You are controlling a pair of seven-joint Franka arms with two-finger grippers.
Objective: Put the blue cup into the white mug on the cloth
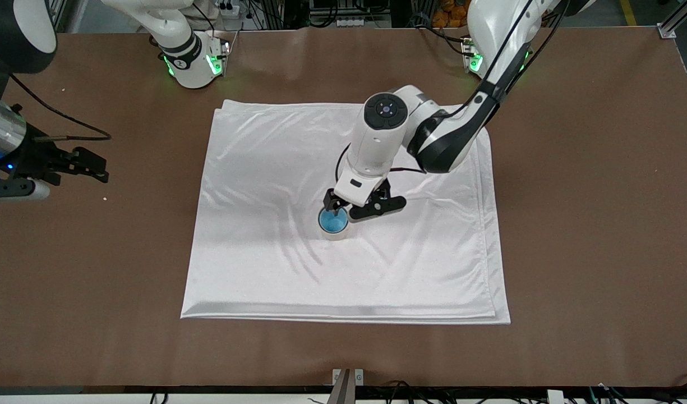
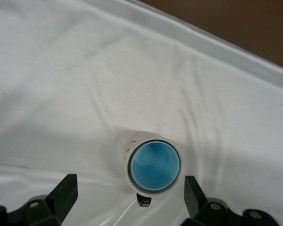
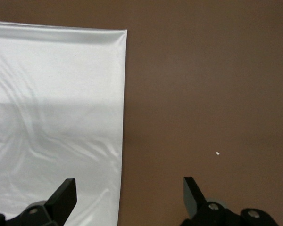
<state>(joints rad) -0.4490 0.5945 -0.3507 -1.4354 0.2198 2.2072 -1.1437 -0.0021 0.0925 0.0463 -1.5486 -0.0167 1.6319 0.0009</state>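
Note:
The blue cup (image 1: 332,222) sits upright inside the white mug (image 1: 337,235), which stands on the white cloth (image 1: 264,269) near its middle. In the left wrist view the blue cup (image 2: 154,165) fills the mug (image 2: 129,160), and the mug's black handle (image 2: 144,201) points toward the camera. My left gripper (image 1: 349,211) is open and empty well above the mug, its fingers (image 2: 66,190) apart on either side and clear of it. My right gripper (image 1: 96,167) is open and empty, moving over bare table off the cloth at the right arm's end.
The brown table (image 1: 590,224) surrounds the cloth. The right wrist view shows the cloth's edge (image 3: 121,117) and a small white crumb (image 3: 218,153) on the table. A metal bracket (image 1: 347,377) sits at the table's edge nearest the front camera.

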